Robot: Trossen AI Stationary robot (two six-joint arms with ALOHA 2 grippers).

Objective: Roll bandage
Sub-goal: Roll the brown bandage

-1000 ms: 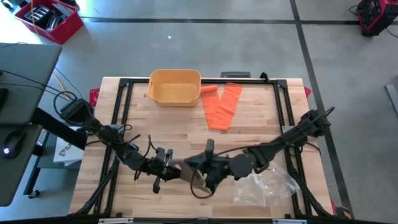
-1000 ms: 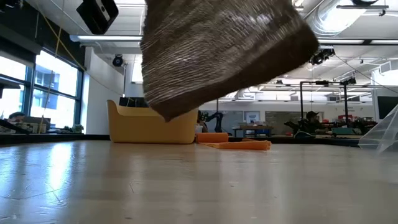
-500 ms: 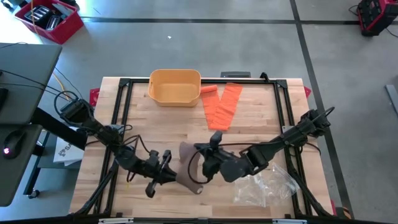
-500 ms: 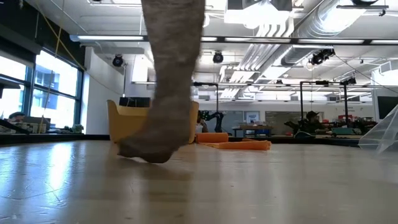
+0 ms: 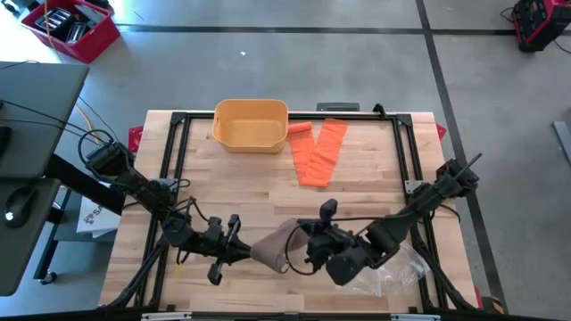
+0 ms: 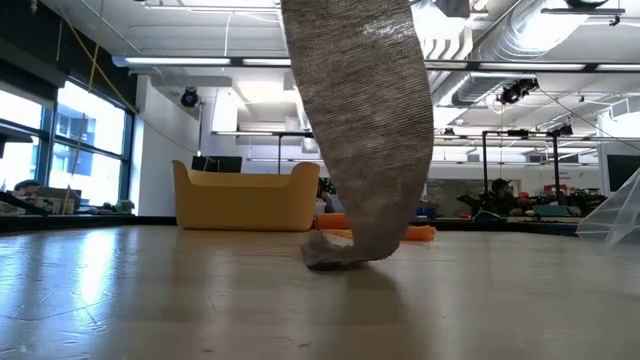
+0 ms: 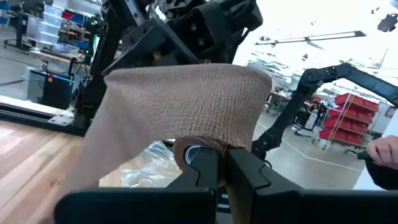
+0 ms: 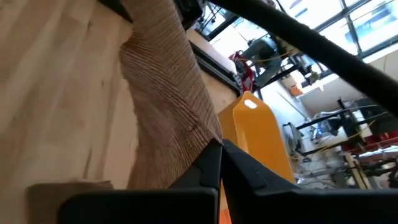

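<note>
Near the table's front edge, my left gripper [image 5: 239,246] pinches the bandage [image 5: 275,244] roll; right gripper [image 5: 310,242] clamps its tail: I'd keep tension while winding evenly.

So the right hand [image 5: 308,252] slid toward the bench's right edge. The left hand [image 5: 239,251] backed off toward the left edge and also came nearer the front. The tan bandage [image 5: 275,245] between them went from bunched up to pulled into a flatter strip, and in the low view its hanging end [image 6: 340,255] has shifted right.
</note>
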